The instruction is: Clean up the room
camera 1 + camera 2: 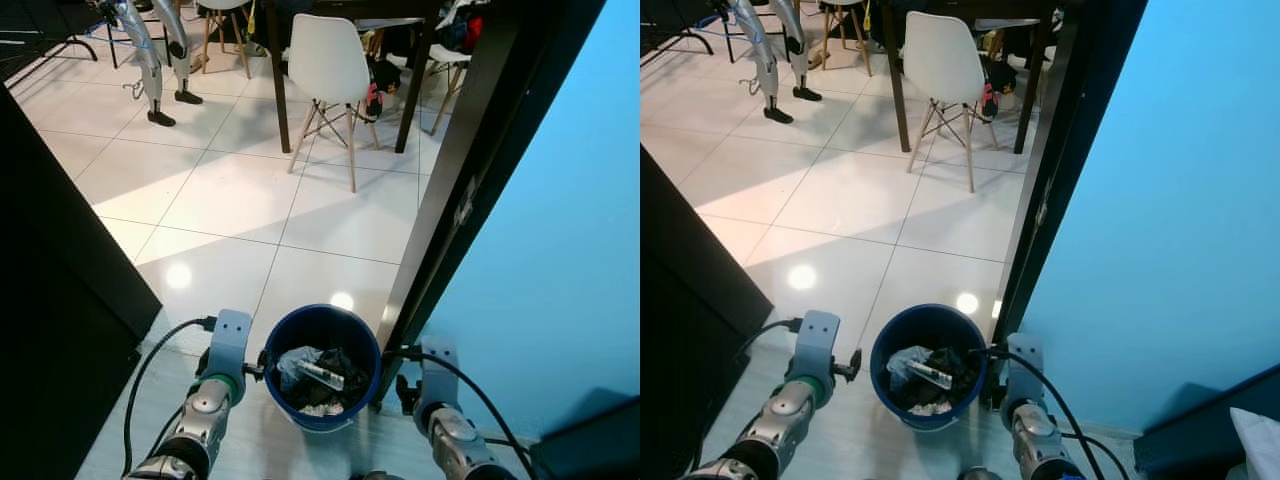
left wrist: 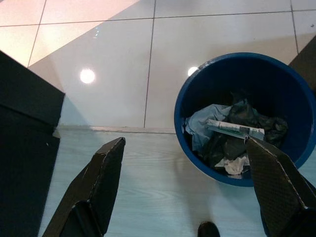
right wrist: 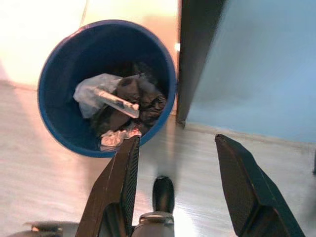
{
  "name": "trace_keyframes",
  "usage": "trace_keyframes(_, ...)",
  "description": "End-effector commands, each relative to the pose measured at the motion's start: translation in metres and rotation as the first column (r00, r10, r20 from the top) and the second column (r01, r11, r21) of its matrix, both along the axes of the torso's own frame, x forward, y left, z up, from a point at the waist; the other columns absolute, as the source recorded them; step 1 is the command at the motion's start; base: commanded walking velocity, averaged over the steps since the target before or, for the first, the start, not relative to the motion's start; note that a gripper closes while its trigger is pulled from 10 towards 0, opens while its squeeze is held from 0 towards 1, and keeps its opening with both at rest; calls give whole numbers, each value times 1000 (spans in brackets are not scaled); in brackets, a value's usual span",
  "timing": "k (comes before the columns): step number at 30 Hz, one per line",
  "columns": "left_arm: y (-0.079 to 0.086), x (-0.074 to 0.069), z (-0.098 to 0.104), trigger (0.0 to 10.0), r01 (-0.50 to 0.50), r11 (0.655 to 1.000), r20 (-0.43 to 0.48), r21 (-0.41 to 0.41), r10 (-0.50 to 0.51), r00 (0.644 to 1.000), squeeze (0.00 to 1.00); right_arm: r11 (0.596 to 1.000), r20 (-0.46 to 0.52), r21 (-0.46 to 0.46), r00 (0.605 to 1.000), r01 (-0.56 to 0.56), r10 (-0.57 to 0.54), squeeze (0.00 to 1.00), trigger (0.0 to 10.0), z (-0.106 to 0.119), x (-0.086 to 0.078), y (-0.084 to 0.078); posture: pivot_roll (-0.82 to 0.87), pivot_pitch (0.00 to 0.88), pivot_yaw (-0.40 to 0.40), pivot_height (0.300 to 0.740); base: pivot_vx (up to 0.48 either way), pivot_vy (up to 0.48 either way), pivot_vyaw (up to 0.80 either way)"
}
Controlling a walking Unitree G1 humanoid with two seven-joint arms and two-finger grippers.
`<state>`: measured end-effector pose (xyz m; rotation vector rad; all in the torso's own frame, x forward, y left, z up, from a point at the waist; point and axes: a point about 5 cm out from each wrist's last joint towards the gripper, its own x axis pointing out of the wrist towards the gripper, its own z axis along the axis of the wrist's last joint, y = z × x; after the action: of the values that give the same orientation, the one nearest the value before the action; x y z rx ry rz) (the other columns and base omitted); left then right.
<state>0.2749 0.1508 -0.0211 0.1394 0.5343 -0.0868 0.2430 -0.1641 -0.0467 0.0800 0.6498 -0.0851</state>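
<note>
One blue bin (image 1: 322,366) between my claws, holding crumpled trash (image 1: 315,378); left claw (image 2: 185,190) apart, right claw (image 3: 180,185) apart.

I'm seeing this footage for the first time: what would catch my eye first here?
A round blue bin full of crumpled trash stands on the floor right before the robot, between its left hand and right hand, both open. Beyond it, a white chair stands by a dark table on glossy white tiles, and a bright blue wall rises on the right.

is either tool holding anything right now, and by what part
Nothing is held. The left tool and right tool are both open, flanking the blue bin without gripping it.
</note>
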Motion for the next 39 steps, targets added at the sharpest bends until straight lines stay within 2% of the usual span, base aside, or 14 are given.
trace_keyframes(1, 0, -12, -11, 10000, 6, 1000, -71, 4, -5, 997, 0, 999, -44, 22, 998, 49, -48, 0, 10000, -6, -8, -4, 98, 25, 89, 740, 0, 0, 0)
trace_keyframes(3, 1, -9, -8, 10000, 1, 1000, -43, 8, -1, 999, 0, 1000, -44, 7, 999, 31, -30, 0, 10000, -6, -8, -3, 96, 11, 80, 740, 0, 0, 0)
trace_keyframes(5, 4, -8, -7, 10000, -10, 1000, -39, 6, 10, 999, 0, 1000, -51, 1, 999, -9, 9, 0, 10000, -7, -7, 2, 112, 35, 81, 740, 0, 0, 0)
trace_keyframes(6, 6, -10, -8, 10000, -20, 1000, -42, 5, 21, 999, 0, 1000, -47, 2, 999, -6, 7, 0, 10000, -6, -6, 2, 104, 13, 86, 740, 0, 0, 0)
trace_keyframes(9, 6, -12, -10, 10000, -29, 1000, -51, 4, 29, 998, 0, 1000, -43, 5, 999, 5, -4, 0, 10000, -5, -5, 2, 105, 37, 79, 740, 0, 0, 0)
trace_keyframes(18, 7, -14, -12, 10000, -45, 999, -63, -4, 45, 997, 0, 1000, -53, 2, 998, -27, 27, 0, 10000, -6, -6, 4, 109, 26, 75, 740, 0, 0, 0)
trace_keyframes(39, 2, -17, -15, 10000, -3, 1000, -87, 14, 4, 996, 0, 1000, -63, 6, 998, -2, 2, 0, 10000, -9, -11, 0, 105, 28, 85, 740, 0, 0, 0)
